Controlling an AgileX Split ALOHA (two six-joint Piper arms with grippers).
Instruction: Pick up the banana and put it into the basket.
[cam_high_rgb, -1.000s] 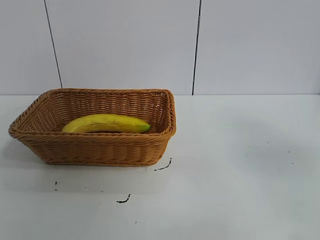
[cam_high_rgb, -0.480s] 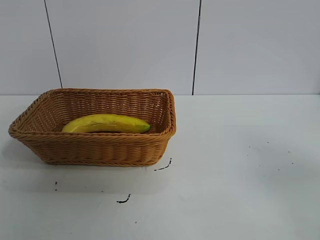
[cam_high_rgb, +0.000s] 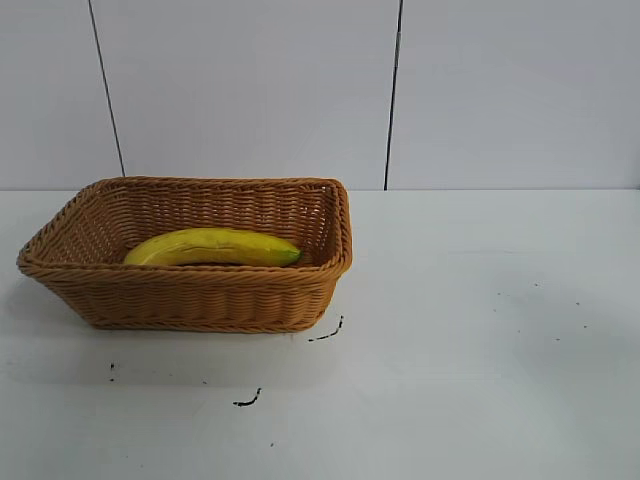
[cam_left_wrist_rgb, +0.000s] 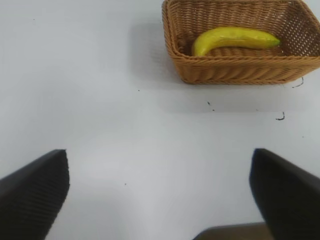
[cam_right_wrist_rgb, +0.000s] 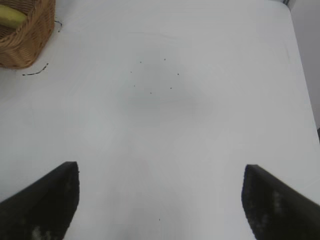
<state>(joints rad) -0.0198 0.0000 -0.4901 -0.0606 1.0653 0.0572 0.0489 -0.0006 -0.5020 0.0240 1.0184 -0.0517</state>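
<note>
- Already settled: banana (cam_high_rgb: 213, 247) lying inside basket (cam_high_rgb: 190, 297), resting on its floor, long axis along the basket's length, greenish tip toward the end wall nearer table centre, in the exterior view.
- Basket standing on left half of white table (cam_high_rgb: 470, 330); a few dark scuff marks (cam_high_rgb: 326, 332) on the surface just in front of it.
- Neither arm visible in the exterior view; both seen only through own wrist cameras.
- Left gripper (cam_left_wrist_rgb: 159, 192): fingers spread wide, nothing between them, bare table beneath. Basket well apart, ahead of the pincer and off to one side; banana's long axis lying crosswise to the line of approach.
- Right gripper (cam_right_wrist_rgb: 160, 197): fingers likewise spread wide, empty, over bare table. Only a corner of basket (cam_right_wrist_rgb: 25, 37) and a sliver of banana (cam_right_wrist_rgb: 11, 16) caught at the frame edge, far ahead and off to one side.
- Judged nearer of the two: left arm, with most of basket in its sight; right arm farther and off-axis.
- Judgement on task: placement looks done, with fruit contained, not touching either pincer, no part overhanging the braided rim.
- Next move, as a guess: none toward the banana needed; parking both arms clear would suffice.
- Risk: slight; only a stray sweep nudging the basket.
</note>
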